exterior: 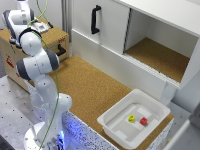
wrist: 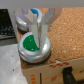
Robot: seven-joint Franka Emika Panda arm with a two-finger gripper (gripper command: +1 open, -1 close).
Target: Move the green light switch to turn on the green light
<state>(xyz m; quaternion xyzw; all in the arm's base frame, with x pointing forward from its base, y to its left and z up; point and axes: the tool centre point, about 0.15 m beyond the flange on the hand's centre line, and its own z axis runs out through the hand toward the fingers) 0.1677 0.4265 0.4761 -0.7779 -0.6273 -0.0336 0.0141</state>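
In the wrist view my gripper (wrist: 39,36) hangs just above a round green light (wrist: 33,46) with a silver rim, set into the top of a brown box (wrist: 65,30). The two white fingers (wrist: 34,22) converge to a point over the dome, with nothing visible between them. A blue light (wrist: 33,12) sits just beyond the green one. I cannot make out the green light switch itself in the exterior view. In the exterior view the gripper (exterior: 40,26) is over the box (exterior: 56,36) at the far left, mostly hidden by the arm.
A white cabinet with a black handle (exterior: 95,19) and an open compartment (exterior: 160,55) stands at the back. A white tray (exterior: 117,131) on the cork table holds a yellow block (exterior: 131,118) and a red block (exterior: 143,120). The box has a black handle (exterior: 61,50).
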